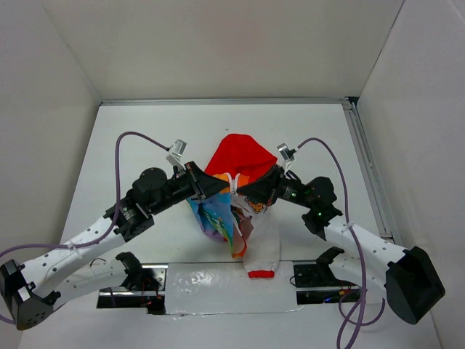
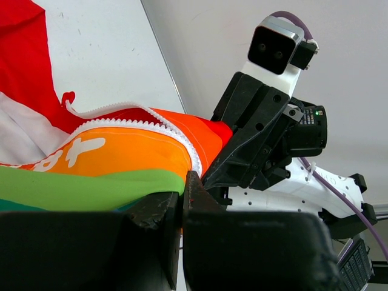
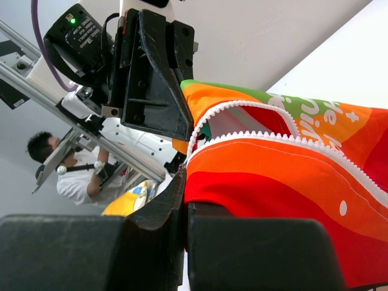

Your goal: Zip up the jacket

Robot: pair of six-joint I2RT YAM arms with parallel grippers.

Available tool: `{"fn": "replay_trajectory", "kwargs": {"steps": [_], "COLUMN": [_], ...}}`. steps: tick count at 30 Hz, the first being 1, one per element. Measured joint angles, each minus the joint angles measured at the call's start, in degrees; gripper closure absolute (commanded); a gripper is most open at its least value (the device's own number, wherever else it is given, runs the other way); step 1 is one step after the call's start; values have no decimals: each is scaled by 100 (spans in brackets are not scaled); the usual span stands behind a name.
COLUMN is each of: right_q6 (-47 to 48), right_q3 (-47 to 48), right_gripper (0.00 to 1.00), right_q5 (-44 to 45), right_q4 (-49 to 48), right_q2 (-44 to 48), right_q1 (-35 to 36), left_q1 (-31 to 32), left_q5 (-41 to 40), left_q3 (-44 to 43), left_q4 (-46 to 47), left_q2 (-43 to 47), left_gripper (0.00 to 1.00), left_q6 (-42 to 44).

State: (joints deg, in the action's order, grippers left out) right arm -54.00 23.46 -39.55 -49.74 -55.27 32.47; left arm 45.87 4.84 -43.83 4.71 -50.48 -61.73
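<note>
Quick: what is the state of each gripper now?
Left gripper: closed on the jacket.
Right gripper: closed on the jacket.

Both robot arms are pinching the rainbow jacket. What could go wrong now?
The jacket is held by two small pinches of cloth, so it might slip from the left jaws or right jaws and drop. The left arm and right arm are very close, so they could bump. The zipper teeth are apart, so pulling sideways may spread them more.

A robotics lab — white panel walls (image 1: 218, 43) enclosing the table (image 1: 145, 123), aluminium framing (image 3: 15, 63), a person (image 3: 76, 176) beyond.
</note>
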Motion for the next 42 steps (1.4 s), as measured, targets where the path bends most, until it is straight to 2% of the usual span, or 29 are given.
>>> {"fn": "replay_trajectory", "kwargs": {"steps": [19,30,42], "right_q6": [-225,-151,-219], "right_q3": [-31,225,236], "right_gripper": [100,100,100], "right_q5": [319,339,175], "right_q4": [-223,855,1606], "right_q2": [-13,26,131], "right_q1": [0,-101,-369], "left_q1": [-7,-48,-44], "left_q5": [216,769,807], "left_q3": [24,101,109], "left_q4": [2,210,179], "left_q2": [-4,-260,-632], "left_gripper": [100,100,100], "left_q6": [-48,1222,1637]}}
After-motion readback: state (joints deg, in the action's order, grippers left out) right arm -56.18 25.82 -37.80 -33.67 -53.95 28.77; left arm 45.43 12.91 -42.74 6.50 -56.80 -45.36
